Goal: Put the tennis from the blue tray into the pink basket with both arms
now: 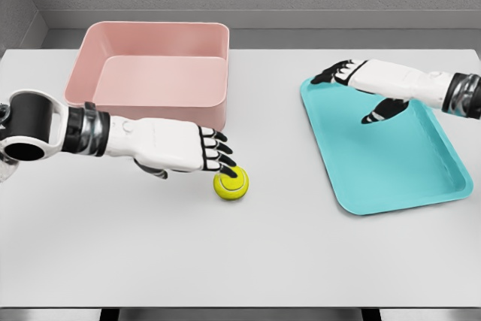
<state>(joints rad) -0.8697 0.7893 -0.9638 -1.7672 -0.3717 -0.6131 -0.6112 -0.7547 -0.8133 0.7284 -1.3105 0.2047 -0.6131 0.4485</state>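
Nearest, tennis ball (231, 183) is seen on table (270, 261), spread left hand (197, 151) above it, right hand (361, 84) spread over blue tray (391, 178); judged light, fuzzy, roll-prone, best cupped around its middle.

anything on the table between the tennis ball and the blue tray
No: the head view shows only bare table between the tennis ball and the blue tray.

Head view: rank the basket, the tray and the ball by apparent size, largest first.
1. Tray and basket: similar in apparent size, and the basket sits farther back, so I won't rank them.
2. Ball: clearly smallest.
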